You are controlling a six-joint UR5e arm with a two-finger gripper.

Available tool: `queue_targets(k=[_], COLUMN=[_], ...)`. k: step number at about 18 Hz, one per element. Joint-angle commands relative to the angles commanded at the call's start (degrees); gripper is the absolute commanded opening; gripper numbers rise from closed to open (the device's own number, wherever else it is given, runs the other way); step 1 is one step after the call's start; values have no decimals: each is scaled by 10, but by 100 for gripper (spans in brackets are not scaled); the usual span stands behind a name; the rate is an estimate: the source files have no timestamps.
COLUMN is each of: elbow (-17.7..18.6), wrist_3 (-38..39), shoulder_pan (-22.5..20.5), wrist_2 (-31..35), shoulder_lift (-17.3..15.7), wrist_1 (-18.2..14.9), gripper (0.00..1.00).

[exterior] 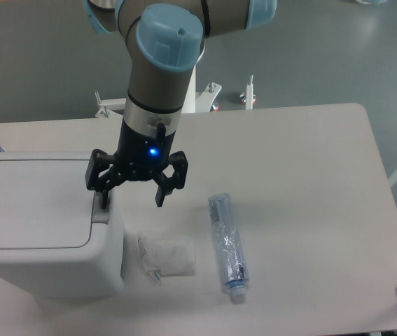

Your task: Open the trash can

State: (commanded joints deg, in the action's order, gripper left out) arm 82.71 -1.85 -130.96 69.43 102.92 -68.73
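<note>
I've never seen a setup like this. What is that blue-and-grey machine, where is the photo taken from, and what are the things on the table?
It is a robot arm, seen by one fixed camera looking down from above. At its end is a black two-finger gripper, open and holding nothing. One finger reaches down at the grey push-button tab of the white trash can, whose lid is closed. Also on the white table lie a crumpled white wrapper or tissue and an empty clear plastic bottle on its side.
</note>
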Motion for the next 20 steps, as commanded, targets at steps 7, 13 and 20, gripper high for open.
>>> queue_targets(k=[7, 13, 20], elbow=[0, -12, -43], wrist_3=[-1, -5, -33], shoulder_pan=[0, -1, -30], wrist_2=[0, 1, 87], shoulder_lift=[3, -2, -14], wrist_1=[0, 3, 84], gripper=[100, 100, 100])
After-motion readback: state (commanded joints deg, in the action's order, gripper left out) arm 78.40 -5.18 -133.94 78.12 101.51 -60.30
